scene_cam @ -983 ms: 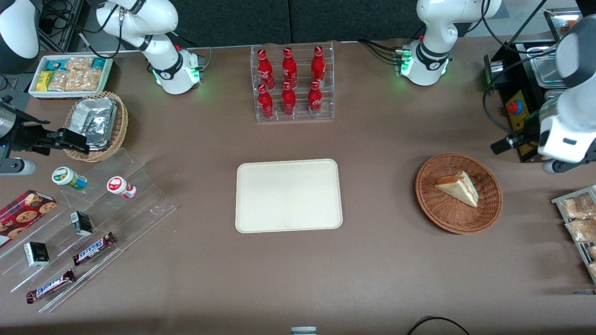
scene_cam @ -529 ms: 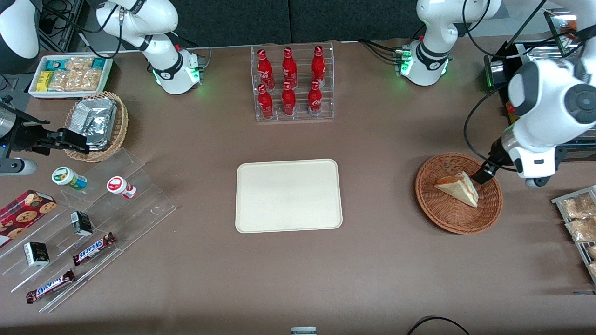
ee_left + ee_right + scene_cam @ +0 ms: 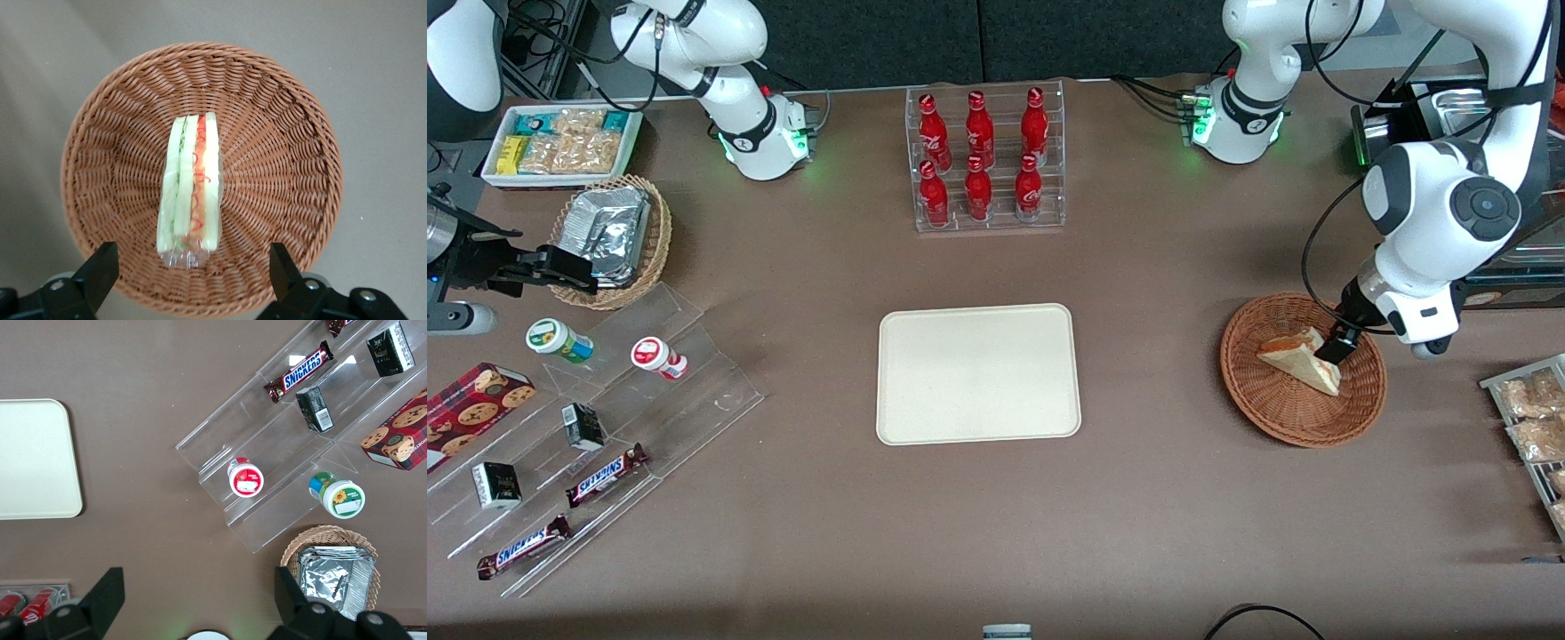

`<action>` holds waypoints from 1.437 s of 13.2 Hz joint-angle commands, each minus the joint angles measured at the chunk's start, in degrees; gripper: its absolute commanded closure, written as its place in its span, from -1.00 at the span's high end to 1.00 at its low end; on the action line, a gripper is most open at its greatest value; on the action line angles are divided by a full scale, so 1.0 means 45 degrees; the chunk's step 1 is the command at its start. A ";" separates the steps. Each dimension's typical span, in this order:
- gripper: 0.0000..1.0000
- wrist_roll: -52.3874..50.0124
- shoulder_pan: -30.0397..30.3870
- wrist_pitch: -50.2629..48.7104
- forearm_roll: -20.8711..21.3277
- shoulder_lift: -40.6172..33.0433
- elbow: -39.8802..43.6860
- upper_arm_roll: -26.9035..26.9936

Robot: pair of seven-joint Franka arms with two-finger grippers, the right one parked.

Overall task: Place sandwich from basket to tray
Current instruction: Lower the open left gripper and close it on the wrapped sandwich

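Observation:
The sandwich (image 3: 1296,356), a pale wedge with orange-red and green layers in clear wrap, lies in the reddish-brown wicker basket (image 3: 1280,413) toward the working arm's end of the table. In the left wrist view the sandwich (image 3: 191,190) sits mid-basket (image 3: 280,160) with its cut edge up. My gripper (image 3: 1336,348) hangs over the basket at the sandwich's edge. It is open, its fingers (image 3: 100,272) spread wider than the sandwich and holding nothing. The cream tray (image 3: 978,373) lies flat at the table's middle and bears nothing; its corner (image 3: 33,460) also shows in the right wrist view.
A clear rack of red bottles (image 3: 983,160) stands farther from the front camera than the tray. Snack packets (image 3: 1529,418) lie beside the basket at the working arm's end. A black device (image 3: 1414,204) stands near the arm. Acrylic shelves with snacks (image 3: 605,418) lie toward the parked arm's end.
The left arm has swung in from the table's end and come down over the basket; its gripper now sits at the sandwich's edge. The sandwich has not moved.

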 commanded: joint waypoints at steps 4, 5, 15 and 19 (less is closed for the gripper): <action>1.00 -0.0248 0.0325 0.2752 -0.0124 0.0427 -0.1594 -0.0053; 1.00 -0.0248 0.0325 0.2929 -0.0124 0.0621 -0.1635 -0.0053; -0.14 -0.1319 0.0305 0.4276 -0.0163 0.1188 -0.2006 -0.0073; -0.49 -0.1711 0.0228 0.4474 -0.0163 0.1346 -0.1928 -0.0092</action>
